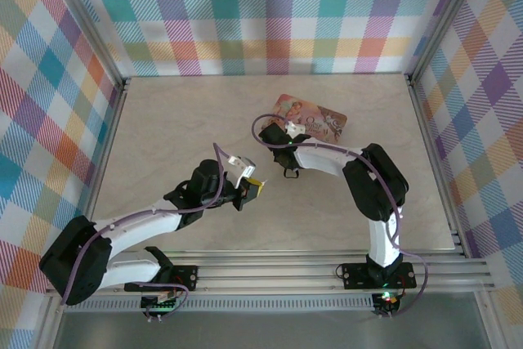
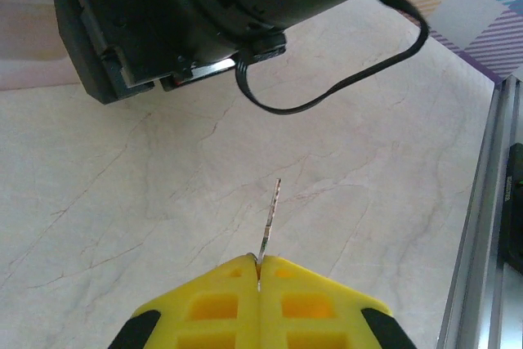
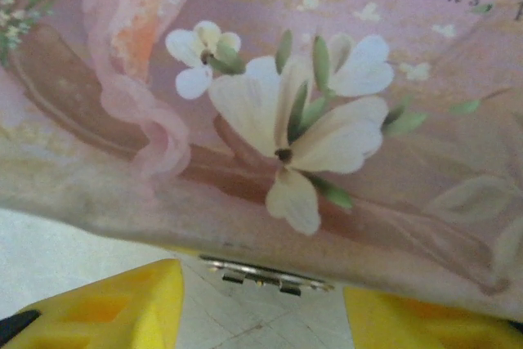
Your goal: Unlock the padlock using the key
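Right now my left gripper (image 2: 259, 274) is pressed together on the key (image 2: 270, 217), whose thin blade sticks out past the yellow fingertips, slightly tilted, above the pale table (image 2: 122, 202). Ahead of the blade, in the left wrist view, I see the dark right arm (image 2: 245, 6) with green lights and a black cable (image 2: 327, 96) looping under it. My right gripper (image 3: 261, 312) is spread, its yellow fingers apart on either side of a small metal piece (image 3: 265, 274) at the near edge of the pink box (image 3: 286, 120), touching neither. I cannot tell whether that piece is the padlock.
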{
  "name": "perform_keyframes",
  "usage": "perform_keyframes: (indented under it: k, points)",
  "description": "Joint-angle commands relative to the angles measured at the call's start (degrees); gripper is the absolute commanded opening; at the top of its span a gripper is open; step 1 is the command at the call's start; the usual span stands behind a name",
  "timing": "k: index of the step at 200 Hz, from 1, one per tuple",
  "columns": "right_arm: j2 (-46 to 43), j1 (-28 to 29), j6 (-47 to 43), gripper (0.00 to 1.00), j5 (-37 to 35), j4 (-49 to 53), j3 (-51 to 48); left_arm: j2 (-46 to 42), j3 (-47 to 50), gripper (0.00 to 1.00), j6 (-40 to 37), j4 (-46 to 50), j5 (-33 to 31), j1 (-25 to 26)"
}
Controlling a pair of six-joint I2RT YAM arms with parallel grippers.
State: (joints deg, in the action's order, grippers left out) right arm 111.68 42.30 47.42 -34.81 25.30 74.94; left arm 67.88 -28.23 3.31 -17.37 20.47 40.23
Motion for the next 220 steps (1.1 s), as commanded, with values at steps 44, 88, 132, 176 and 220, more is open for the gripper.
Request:
perform_keyframes:
  k: [44,88,132,176,220]
  points:
    - [-0.3,-0.2,5.8,0.48,-5.0,-2.3,-1.5,-3.4,2.0,0.0,-1.8,2.1,1.4,-0.7]
    - [-4.7,-2.7,4.0,0.47,-3.8,-1.9,-5.9,-4.5,2.6,0.0,-1.7,2.2,1.2,-0.7]
    - [-8.8,-3.8,-2.3,0.48,0.2,-8.5,-11.5,-3.7,2.7,0.0,-1.3,1.3,1.4,-0.7]
    - [-5.8,-3.9,-4.3,0.49,3.4,-7.7,-8.5,-2.9,1.9,0.0,-0.9,1.1,2.0,-0.7]
    - [-3.9,-4.4,-4.4,0.49,4.3,-8.2,-7.2,-4.3,2.5,0.0,-0.9,1.9,1.1,-0.7]
